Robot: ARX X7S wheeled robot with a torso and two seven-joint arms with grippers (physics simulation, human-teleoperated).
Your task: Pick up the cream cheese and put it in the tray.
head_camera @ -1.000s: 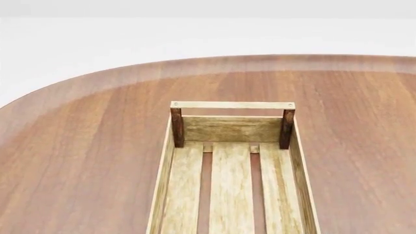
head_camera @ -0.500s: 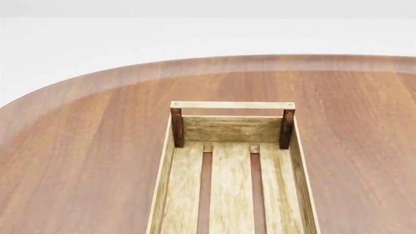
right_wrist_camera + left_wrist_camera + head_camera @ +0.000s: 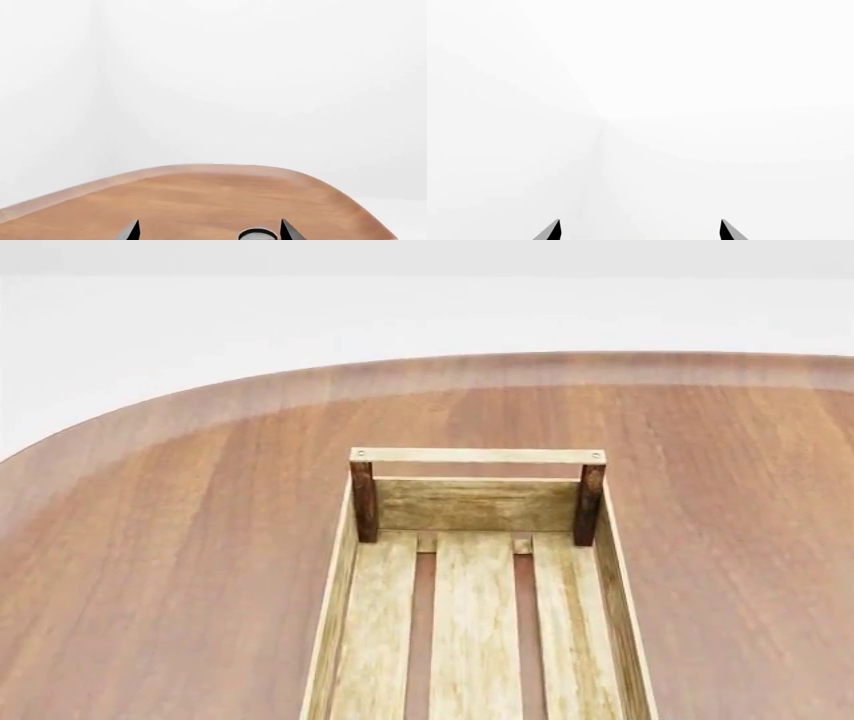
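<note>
Brown table (image 3: 174, 570), tray (image 3: 477, 502) central — cream cheese unseen, tools off-view.

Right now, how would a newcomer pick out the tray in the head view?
Start with the big reddish-brown rounded table. On it, running from the near edge of the head view toward the middle, sits the tray: pale slatted wood, low sides, dark corner posts, rail handle across its far end. Nothing else stands there.
</note>
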